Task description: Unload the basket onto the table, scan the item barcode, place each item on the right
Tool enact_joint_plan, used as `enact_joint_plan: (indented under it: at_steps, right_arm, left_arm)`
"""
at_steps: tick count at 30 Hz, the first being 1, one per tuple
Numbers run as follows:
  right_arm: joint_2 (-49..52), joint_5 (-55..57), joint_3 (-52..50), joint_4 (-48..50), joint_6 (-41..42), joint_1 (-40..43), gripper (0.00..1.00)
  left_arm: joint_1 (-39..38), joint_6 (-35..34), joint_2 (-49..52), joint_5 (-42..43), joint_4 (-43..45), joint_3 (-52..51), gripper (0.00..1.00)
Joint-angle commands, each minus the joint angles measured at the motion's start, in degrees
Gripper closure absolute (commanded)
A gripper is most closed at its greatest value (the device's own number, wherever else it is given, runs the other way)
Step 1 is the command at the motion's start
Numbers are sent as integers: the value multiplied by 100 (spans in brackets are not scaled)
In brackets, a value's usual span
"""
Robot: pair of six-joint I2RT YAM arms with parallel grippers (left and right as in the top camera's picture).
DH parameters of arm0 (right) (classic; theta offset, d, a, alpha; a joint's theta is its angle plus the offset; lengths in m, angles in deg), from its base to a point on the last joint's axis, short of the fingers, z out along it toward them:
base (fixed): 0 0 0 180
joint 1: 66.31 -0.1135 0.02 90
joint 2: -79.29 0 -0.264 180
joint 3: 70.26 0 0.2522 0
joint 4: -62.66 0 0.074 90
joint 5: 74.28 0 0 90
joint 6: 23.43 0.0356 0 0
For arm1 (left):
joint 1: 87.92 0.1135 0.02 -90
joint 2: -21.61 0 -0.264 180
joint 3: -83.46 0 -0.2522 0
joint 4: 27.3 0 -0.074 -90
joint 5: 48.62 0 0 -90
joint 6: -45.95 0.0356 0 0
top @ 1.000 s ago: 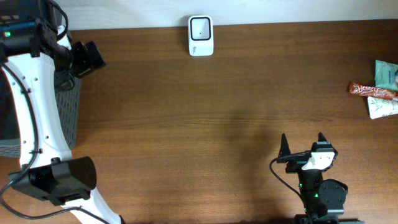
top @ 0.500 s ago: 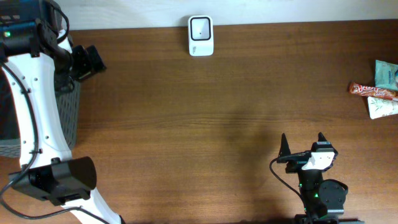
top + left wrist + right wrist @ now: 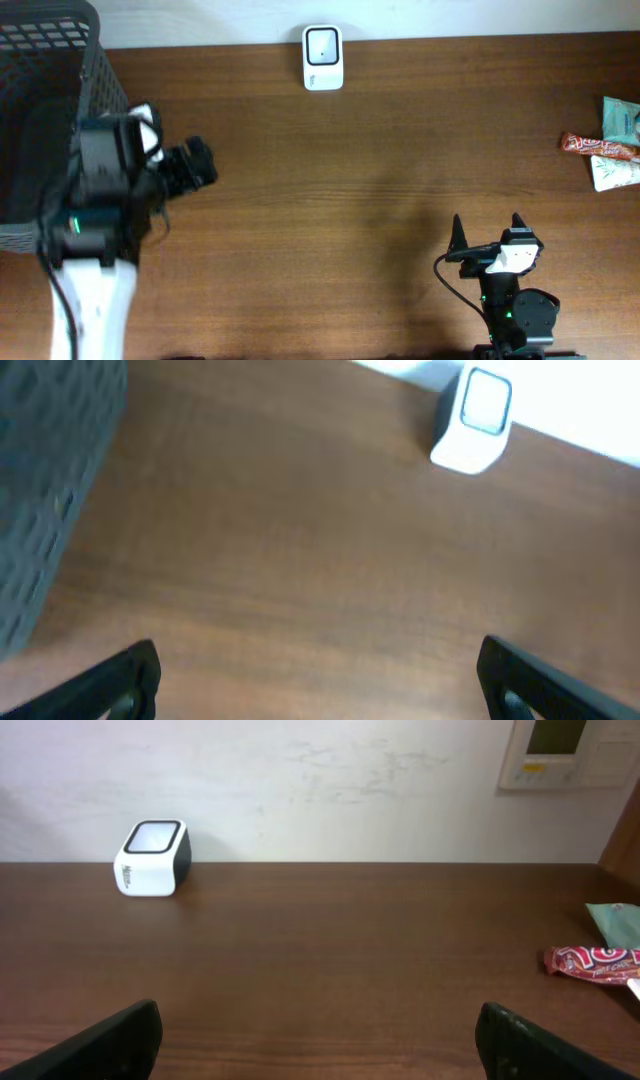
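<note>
Since the left gripper [image 3: 192,167] and right gripper [image 3: 486,222] both gape wide and empty, scanning looks unstarted: snacks [image 3: 598,146] lie at three o'clock, scanner [image 3: 322,58] at twelve.

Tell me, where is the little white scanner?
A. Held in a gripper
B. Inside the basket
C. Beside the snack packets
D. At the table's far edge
D: the scanner stands alone at the far edge of the table, with nothing holding it.
</note>
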Motion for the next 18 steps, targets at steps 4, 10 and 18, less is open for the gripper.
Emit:
enact_joint_plan:
  at_steps: [4,10,18]
  right_arm:
    - [-44,52,-52,-13,46,22,1]
    - [-44,52,-52,-13,46,22,1]
    - [-44,52,-52,-13,46,22,1]
  left_arm:
    - [-4,791,-3731,105,876,-2999,1]
    - [11,787,-5233,-358,1731,-4583,1]
    - [11,1637,-6087,109,3436,-5932,1]
